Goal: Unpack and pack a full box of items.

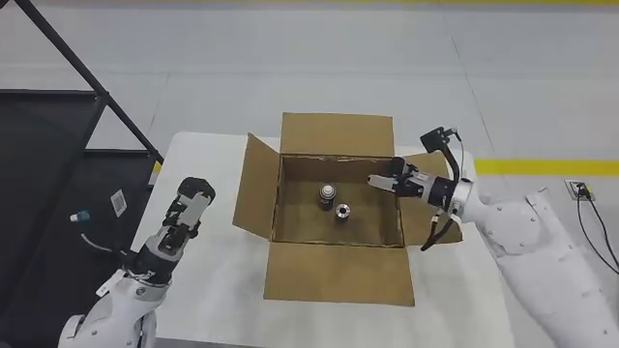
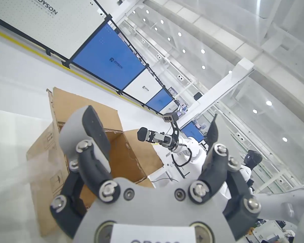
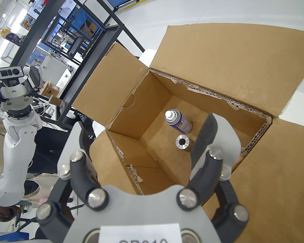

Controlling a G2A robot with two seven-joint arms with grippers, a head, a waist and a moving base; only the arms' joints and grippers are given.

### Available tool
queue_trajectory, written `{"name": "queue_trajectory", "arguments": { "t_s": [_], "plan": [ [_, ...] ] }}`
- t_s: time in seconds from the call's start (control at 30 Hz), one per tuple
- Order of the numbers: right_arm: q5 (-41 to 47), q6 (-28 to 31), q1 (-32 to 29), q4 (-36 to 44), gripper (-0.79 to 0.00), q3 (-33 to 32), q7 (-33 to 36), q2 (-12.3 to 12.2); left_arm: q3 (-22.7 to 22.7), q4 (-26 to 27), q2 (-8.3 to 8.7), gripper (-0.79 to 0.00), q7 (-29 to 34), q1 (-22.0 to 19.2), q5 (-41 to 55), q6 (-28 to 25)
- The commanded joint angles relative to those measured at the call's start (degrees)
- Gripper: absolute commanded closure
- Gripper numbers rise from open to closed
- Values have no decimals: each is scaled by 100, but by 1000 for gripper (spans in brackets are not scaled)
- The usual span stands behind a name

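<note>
An open cardboard box (image 1: 337,269) stands mid-table with its flaps spread. On its floor a spray can (image 1: 327,193) with a white cap stands upright, and a short metal cylinder (image 1: 341,212) sits just beside it. The same spray can (image 3: 177,121) and cylinder (image 3: 182,142) lie below my right gripper (image 3: 141,137), which is open and empty. That right gripper (image 1: 379,182) hovers over the box's right side, above the rim. My left gripper (image 2: 152,130) is open and empty, raised left of the box (image 2: 91,153). The left gripper (image 1: 193,193) is over the table's left part.
The white table (image 1: 213,280) has bare room left of and in front of the box. A black metal rack (image 1: 58,155) stands off the table's left edge. The box's right flap (image 1: 430,203) lies under my right arm.
</note>
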State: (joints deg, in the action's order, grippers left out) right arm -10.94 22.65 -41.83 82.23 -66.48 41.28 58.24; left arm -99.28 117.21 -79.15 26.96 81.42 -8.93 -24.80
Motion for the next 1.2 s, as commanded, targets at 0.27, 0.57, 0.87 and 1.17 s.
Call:
{"name": "queue_trajectory", "arguments": {
  "t_s": [0.27, 0.57, 0.87, 1.17],
  "plan": [
    [-1654, -92, 338, 193, -785, 909, -210, 162, -235, -59, 18, -785, -318, 85, 364, 393],
    [-2816, -734, 1511, -927, -785, 2676, 48, 815, -1183, -35, 82, -785, -630, 598, 985, 564],
    [-2410, -680, 2318, -2549, -785, 3558, -264, 1592, -1352, -26, 91, -785, -700, 721, 1141, 519],
    [-2149, -697, 2684, -3794, -425, 3884, -483, 2178, -1352, -26, 91, -785, -700, 721, 1141, 519]
  ]
}}
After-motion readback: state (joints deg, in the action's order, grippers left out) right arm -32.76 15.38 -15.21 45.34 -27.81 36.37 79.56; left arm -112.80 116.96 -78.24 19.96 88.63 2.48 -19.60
